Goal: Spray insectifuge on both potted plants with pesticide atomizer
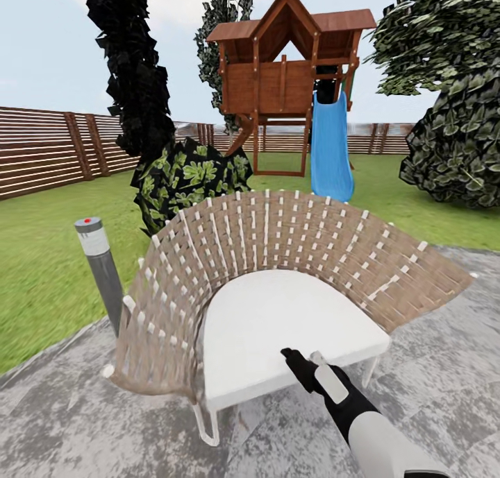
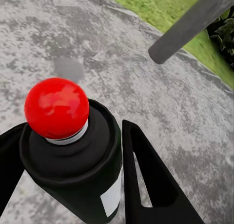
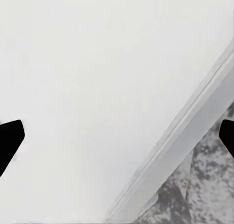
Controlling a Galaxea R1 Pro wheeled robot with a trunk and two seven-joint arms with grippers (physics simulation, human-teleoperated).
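From the head camera, the right claw [image 1: 300,359] hovered over a wicker chair's white cushion [image 1: 278,325]. At the left wrist, the left claw [image 2: 68,170] gripped the pesticide atomizer [image 2: 73,155] between its fingers, above grey paving [image 2: 122,63]. At the right wrist, the fingertips [image 3: 9,138] stood wide apart over the cushion.

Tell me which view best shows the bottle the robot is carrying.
The left wrist view: the pesticide atomizer sits close up between the left end effector fingers, red cap and pale label visible. In the head and right wrist views I can't make it out.
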